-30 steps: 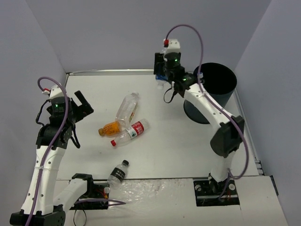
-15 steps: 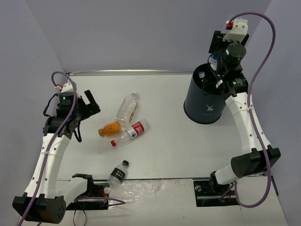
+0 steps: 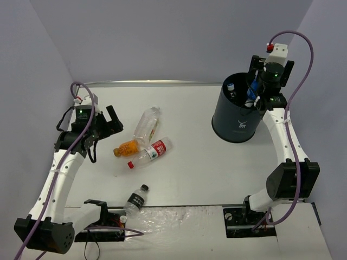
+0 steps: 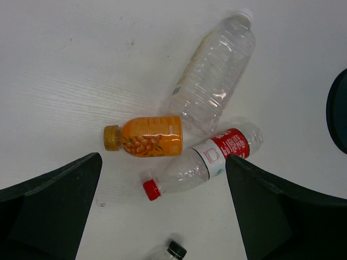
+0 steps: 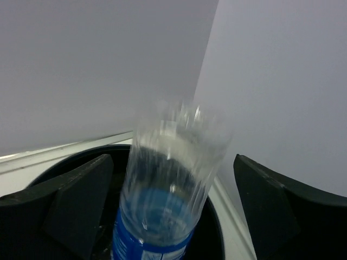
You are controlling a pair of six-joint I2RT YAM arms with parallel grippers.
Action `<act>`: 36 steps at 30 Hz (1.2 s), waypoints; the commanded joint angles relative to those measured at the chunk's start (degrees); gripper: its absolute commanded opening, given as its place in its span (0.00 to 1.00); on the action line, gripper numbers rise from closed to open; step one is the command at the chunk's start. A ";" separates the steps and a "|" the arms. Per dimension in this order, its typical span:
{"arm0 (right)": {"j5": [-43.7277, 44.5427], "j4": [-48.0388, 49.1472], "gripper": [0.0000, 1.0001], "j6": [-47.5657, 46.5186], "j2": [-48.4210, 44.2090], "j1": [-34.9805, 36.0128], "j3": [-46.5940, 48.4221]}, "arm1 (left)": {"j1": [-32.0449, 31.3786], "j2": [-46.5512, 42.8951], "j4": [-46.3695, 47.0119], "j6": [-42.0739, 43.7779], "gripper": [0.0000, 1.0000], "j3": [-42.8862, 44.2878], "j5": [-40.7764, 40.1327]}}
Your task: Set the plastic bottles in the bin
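White table (image 3: pixel 206 162), grey walls (image 3: pixel 162 38), left end effector (image 4: pixel 164 160) and right end effector (image 5: pixel 173 160) spread

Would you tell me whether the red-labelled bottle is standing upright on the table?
No, the red-labelled bottle lies on its side on the table, beside the orange bottle.

White table boxed in by plain pale walls

The table (image 3: pixel 190 173) has a matte white top, evenly lit, with only soft shadows on it. Along its far edge runs a thin metal strip (image 3: pixel 152 83), and behind that rises the back wall (image 3: pixel 162 38), a flat lavender-grey. A left wall (image 3: pixel 27 81) and a right wall (image 3: pixel 325 108) of the same colour close in the table's two sides. At the table's near edge lies a scuffed, streaked patch (image 3: pixel 173 214).
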 commanded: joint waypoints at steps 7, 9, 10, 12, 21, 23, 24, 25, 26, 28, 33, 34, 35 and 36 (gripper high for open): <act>-0.26 0.83 1.00 7.36 -8.62 0.25 0.25 | -13.34 1.22 -4.53 -2.30 0.97 -1.62 -4.12; -3.18 -0.60 1.00 8.98 -10.60 0.26 0.63 | -15.74 0.77 -6.82 -2.63 0.97 -2.75 -3.95; -4.83 -1.56 1.00 9.87 -11.31 0.24 0.67 | -17.12 0.22 -8.06 -3.70 0.97 -3.45 -3.95; -8.58 -2.88 1.00 11.42 -12.80 0.33 0.50 | -20.30 -1.43 -10.22 -5.93 0.97 -5.47 -3.10; -19.30 -5.82 1.00 19.77 -21.71 0.71 -7.09 | -29.08 -5.37 -20.65 -14.68 0.97 -14.42 -0.70; -20.48 -5.44 1.00 21.77 -24.10 0.87 -10.64 | -30.04 -5.47 -19.91 -16.26 0.97 -16.82 1.60; -20.97 -5.08 1.00 22.88 -25.43 0.92 -12.99 | -30.97 -5.51 -18.41 -17.28 0.97 -18.50 3.24; -21.33 -4.86 1.00 23.76 -26.52 0.94 -14.94 | -31.87 -5.47 -16.76 -18.21 0.97 -20.23 4.49; -21.48 -4.85 1.00 24.24 -27.19 0.95 -16.19 | -32.73 -5.28 -14.86 -18.97 0.97 -22.04 5.08; -21.55 -4.85 1.00 24.78 -28.88 0.95 -18.16 | -34.58 -3.69 -12.71 -20.10 0.97 -24.37 6.12; -21.20 -5.00 1.00 26.45 -32.10 0.95 -21.65 | -39.11 0.53 -11.70 -22.02 0.97 -25.83 5.28; -20.89 -4.97 1.00 26.85 -32.73 0.95 -22.38 | -40.23 1.75 -11.43 -22.37 0.97 -25.71 4.97; -20.51 -5.06 1.00 27.19 -33.43 0.95 -23.33 | -41.86 2.67 -10.71 -22.68 0.95 -25.61 4.66; -20.23 -5.17 1.00 27.14 -33.83 0.95 -23.73 | -42.60 3.18 -10.26 -22.96 0.90 -25.66 4.60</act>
